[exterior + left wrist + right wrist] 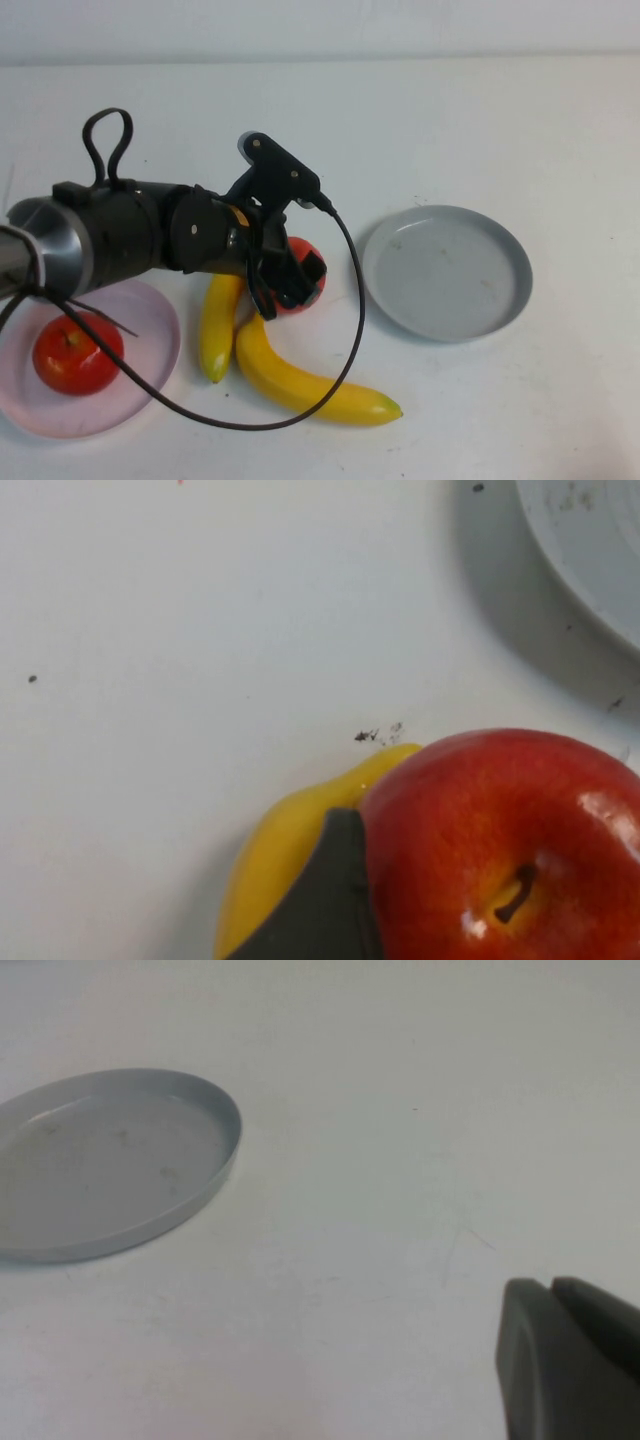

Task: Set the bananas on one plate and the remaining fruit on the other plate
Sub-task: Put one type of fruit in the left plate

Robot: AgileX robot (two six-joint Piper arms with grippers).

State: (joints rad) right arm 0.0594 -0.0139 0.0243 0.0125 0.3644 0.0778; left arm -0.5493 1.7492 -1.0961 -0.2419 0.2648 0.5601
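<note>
My left gripper (292, 280) is open around a red apple (302, 253) on the table, between the two plates. In the left wrist view the apple (500, 850) fills the jaws, with one dark finger (325, 905) against its side and a banana (285, 850) beside it. Two yellow bananas lie on the table, one (218, 320) beside the pink plate and one (300, 385) nearer the front. The second red apple (77, 353) sits on the pale pink plate (150, 350). The grey plate (445, 272) is empty. My right gripper (553, 1290) is shut and empty, out of the high view.
The left arm's black cable (355, 310) loops over the front banana. The grey plate also shows in the left wrist view (590, 550) and the right wrist view (100, 1170). White table lies beyond and to the right of the grey plate.
</note>
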